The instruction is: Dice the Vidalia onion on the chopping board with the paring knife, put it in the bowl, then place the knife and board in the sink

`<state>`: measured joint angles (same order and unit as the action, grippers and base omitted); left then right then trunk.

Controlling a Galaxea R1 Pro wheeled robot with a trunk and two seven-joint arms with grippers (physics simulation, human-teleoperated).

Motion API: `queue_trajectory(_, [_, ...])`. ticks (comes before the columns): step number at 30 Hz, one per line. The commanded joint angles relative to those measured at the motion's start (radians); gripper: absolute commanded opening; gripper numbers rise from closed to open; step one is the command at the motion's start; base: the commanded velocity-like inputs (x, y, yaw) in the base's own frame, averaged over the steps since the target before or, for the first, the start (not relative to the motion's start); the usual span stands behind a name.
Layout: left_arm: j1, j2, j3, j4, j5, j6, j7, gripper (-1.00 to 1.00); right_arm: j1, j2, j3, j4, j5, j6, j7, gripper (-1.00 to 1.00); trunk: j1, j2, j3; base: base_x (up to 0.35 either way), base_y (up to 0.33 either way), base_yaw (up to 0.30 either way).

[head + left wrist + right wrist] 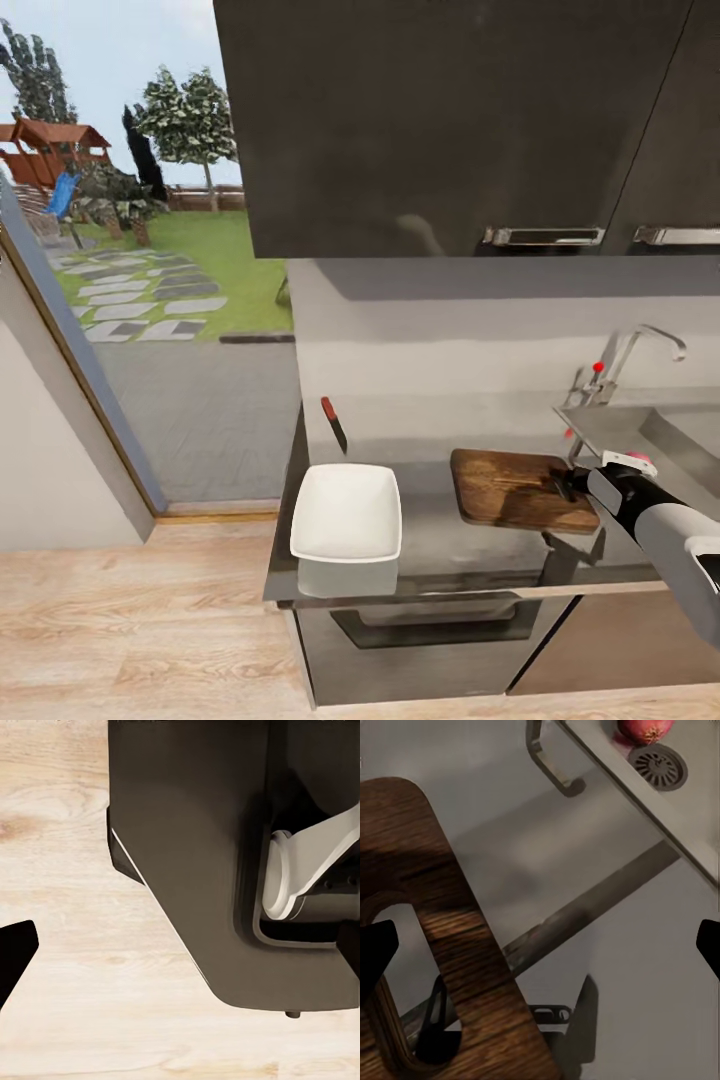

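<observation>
Right end effector (572, 487) hovers at the board's (520, 490) right edge, right of centre in the head view, and its dark fingertips (375, 956) at the wrist picture's side edges stand wide apart, holding nothing. On the counter (435, 540), the white bowl (347, 512) sits lower centre-left, well apart from the board, and the knife (334, 422) lies behind the bowl near the wall. Towards the upper right of the right wrist picture, the onion (645, 729) rests in the sink (690, 810) just beside the drain (658, 765); whether the left end effector (11, 960) is apart or together, I cannot tell.
</observation>
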<state>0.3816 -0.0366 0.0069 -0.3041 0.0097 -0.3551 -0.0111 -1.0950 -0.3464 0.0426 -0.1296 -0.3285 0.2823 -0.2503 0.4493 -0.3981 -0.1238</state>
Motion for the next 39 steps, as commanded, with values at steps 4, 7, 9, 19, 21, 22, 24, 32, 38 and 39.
queue_trajectory(4, [0.000, 0.000, 0.001, -0.001, 0.001, -0.001, -0.001, 1.00, 0.000, 0.000, 0.005, -0.002, -0.007, 0.006, -0.004, 1.00, 0.001, -0.002, 0.004, -0.025, 0.000, 0.000])
queue_trajectory(7, [0.000, 0.000, 0.001, 0.000, 0.001, -0.002, -0.001, 1.00, 0.000, 0.000, 0.005, -0.002, -0.007, 0.006, -0.004, 1.00, 0.001, -0.002, 0.009, -0.180, 0.000, 0.000])
queue_trajectory(9, [0.000, 0.000, 0.001, 0.002, 0.001, -0.002, -0.001, 1.00, 0.000, 0.000, 0.005, -0.002, -0.007, 0.006, -0.004, 1.00, 0.001, -0.002, 0.012, -0.272, 0.000, 0.000])
queue_trajectory(19, [0.000, 0.000, 0.001, 0.003, 0.001, -0.002, -0.001, 1.00, 0.000, 0.000, 0.005, -0.002, -0.007, 0.006, -0.004, 1.00, 0.001, -0.002, 0.028, -0.323, 0.000, 0.000])
queue_trajectory(21, [0.000, 0.000, 0.001, 0.003, 0.001, -0.002, -0.001, 1.00, 0.000, 0.000, 0.005, -0.002, -0.007, 0.006, -0.004, 1.00, 0.001, -0.002, 0.031, -0.336, 0.000, 0.000])
queue_trajectory(22, [0.000, 0.000, 0.001, 0.003, 0.001, -0.002, -0.001, 1.00, 0.000, 0.000, 0.005, -0.002, -0.007, 0.006, -0.004, 1.00, 0.001, -0.002, 0.033, -0.336, 0.000, 0.000])
queue_trajectory(24, [0.000, 0.000, 0.001, 0.003, 0.001, -0.002, -0.001, 1.00, 0.000, 0.001, 0.005, -0.002, -0.007, 0.006, -0.004, 1.00, 0.001, -0.002, 0.036, -0.336, 0.000, 0.000])
queue_trajectory(32, [0.000, 0.000, 0.001, 0.003, 0.001, -0.002, -0.001, 1.00, 0.000, 0.001, 0.005, -0.002, -0.007, 0.006, -0.004, 1.00, 0.001, -0.002, 0.049, -0.337, 0.000, 0.000])
queue_trajectory(38, [0.000, 0.000, 0.001, 0.003, 0.001, -0.002, -0.001, 1.00, 0.000, 0.001, 0.005, -0.002, -0.007, 0.005, -0.004, 1.00, 0.001, -0.002, 0.058, -0.337, 0.000, 0.000])
queue_trajectory(39, [0.000, 0.000, 0.001, 0.003, 0.001, -0.002, -0.001, 1.00, 0.000, 0.001, 0.005, -0.002, -0.007, 0.005, -0.004, 1.00, 0.001, -0.002, 0.060, -0.337, 0.000, 0.000])
